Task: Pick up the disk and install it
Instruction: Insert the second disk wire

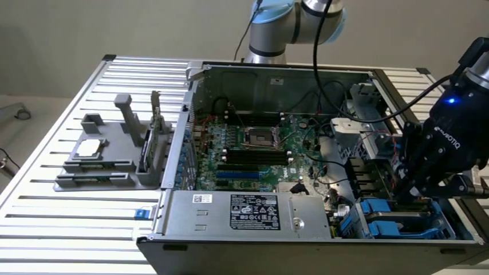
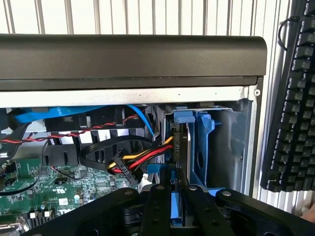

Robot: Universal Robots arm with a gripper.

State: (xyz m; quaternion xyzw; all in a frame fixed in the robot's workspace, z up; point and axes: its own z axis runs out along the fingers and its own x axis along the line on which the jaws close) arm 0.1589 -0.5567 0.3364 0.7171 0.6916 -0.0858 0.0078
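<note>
The disk [image 2: 179,147] stands on edge in its bright blue carrier, inside the blue drive bay [image 1: 401,224] at the computer case's corner on the exterior view's right. My gripper [image 2: 172,191] is nearly shut just above the disk's near end, with its black fingers opening. In the exterior view the gripper [image 1: 416,193] reaches down into that bay and hides most of the disk.
Red, yellow and black power cables [image 2: 140,158] run to a connector right beside the disk. The large silver box [image 1: 252,212] sits by the bay, with the motherboard [image 1: 256,143] behind it. A grey fixture [image 1: 107,157] lies on the slatted table, and a keyboard [image 2: 293,98] lies outside the case.
</note>
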